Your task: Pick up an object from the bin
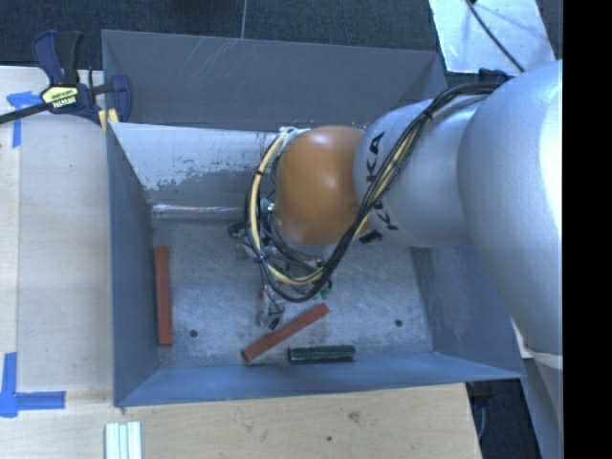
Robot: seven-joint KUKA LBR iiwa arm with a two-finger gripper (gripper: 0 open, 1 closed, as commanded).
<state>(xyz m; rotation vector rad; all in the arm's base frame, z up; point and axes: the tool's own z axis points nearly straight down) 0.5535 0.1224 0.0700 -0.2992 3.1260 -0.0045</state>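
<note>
My gripper reaches down under the arm's wrist near the middle of the bin floor, towards the front. Its tip is just above the upper part of a reddish-brown flat stick that lies slanted on the floor. I cannot tell whether it touches the stick. A short dark green bar lies flat right in front of that stick, by the bin's front wall.
A second reddish-brown stick lies lengthwise along the left wall. The arm with its orange cover and cable loops hangs over the back middle and right of the bin and hides the floor beneath.
</note>
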